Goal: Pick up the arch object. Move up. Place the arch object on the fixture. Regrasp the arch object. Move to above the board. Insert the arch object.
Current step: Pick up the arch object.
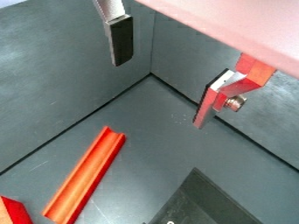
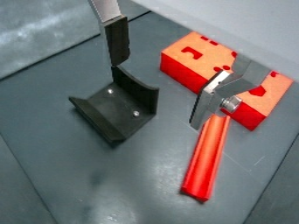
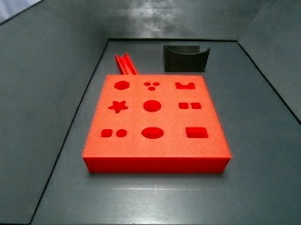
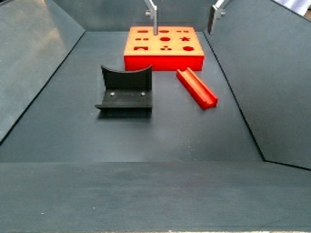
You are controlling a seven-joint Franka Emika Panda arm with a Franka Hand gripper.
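The arch object [image 4: 197, 88] is a slim red bar lying flat on the dark floor, beside the board's near corner and to the right of the fixture [image 4: 125, 91]. It also shows in both wrist views [image 1: 87, 175] [image 2: 208, 157] and in a side view [image 3: 123, 63]. The board [image 3: 153, 110] [image 4: 165, 47] [image 2: 222, 74] lies flat with its cut-outs facing up. My gripper [image 4: 185, 11] [image 1: 159, 92] [image 2: 156, 94] hangs high above the floor, open, with nothing between its fingers [image 2: 117, 39]. The fixture [image 2: 117, 109] [image 3: 185, 57] holds nothing.
Sloped dark grey walls [image 4: 49, 55] [image 3: 70, 70] enclose the floor on all sides. A floor-to-wall corner seam [image 1: 149, 77] runs below the gripper. Open floor [image 4: 158, 136] lies in front of the fixture.
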